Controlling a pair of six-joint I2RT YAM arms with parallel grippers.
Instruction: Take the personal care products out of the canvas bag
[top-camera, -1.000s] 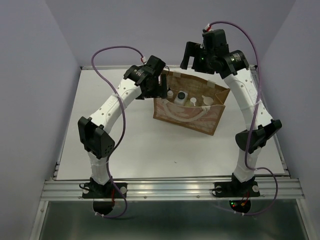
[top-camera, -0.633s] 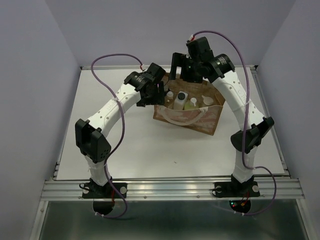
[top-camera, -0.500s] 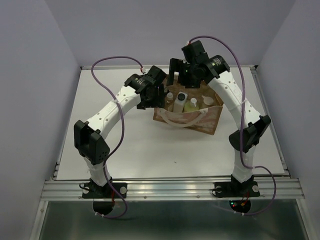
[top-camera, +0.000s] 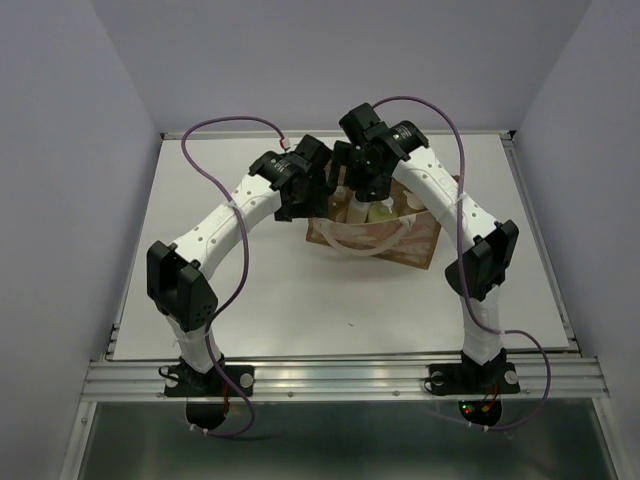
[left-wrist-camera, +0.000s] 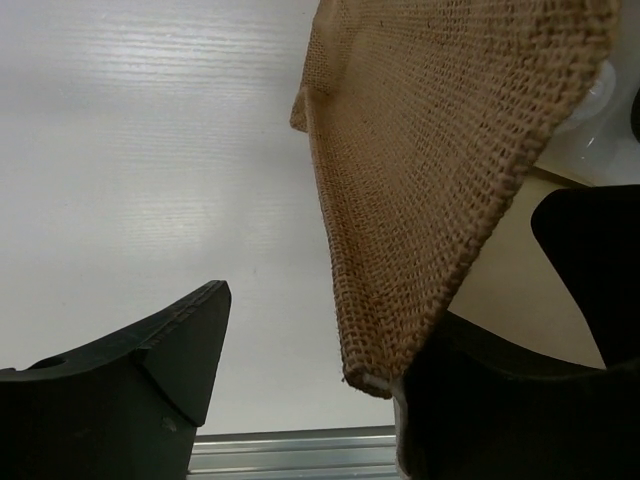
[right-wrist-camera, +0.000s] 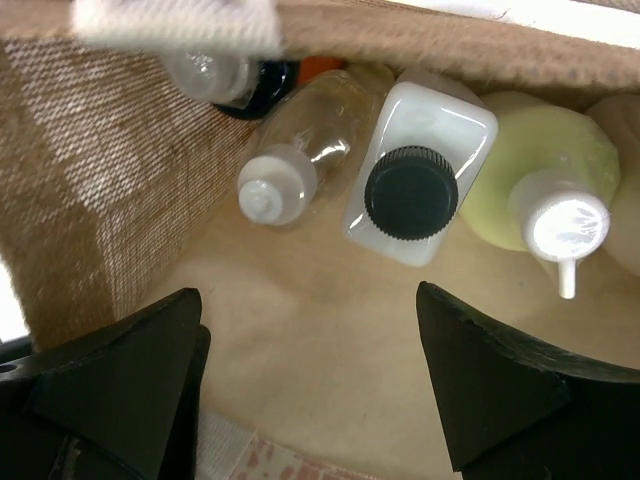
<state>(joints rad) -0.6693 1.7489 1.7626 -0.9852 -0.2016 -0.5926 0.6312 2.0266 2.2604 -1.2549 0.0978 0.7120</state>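
The canvas bag (top-camera: 405, 240) stands at the table's middle back, mouth up. My left gripper (top-camera: 303, 198) is open at the bag's left end; in the left wrist view the tan woven wall (left-wrist-camera: 420, 180) hangs between the jaws, against the right finger (left-wrist-camera: 510, 400). My right gripper (top-camera: 362, 185) is open over the bag's mouth. Its view looks down inside the bag at a white bottle with a black cap (right-wrist-camera: 415, 190), a clear bottle with a white cap (right-wrist-camera: 290, 165), a yellow-green bottle with a white pump cap (right-wrist-camera: 545, 190) and a dark cap by an orange bottle (right-wrist-camera: 268, 75).
The white table (top-camera: 250, 280) spreads to the left and front of the bag. Grey walls close in the back and sides. A metal rail (top-camera: 340, 378) runs along the near edge by the arm bases. A white handle (right-wrist-camera: 175, 22) crosses the top of the right wrist view.
My right gripper has swung left and down from behind the bag to over its mouth. My left gripper has moved a little toward the front at the bag's left end.
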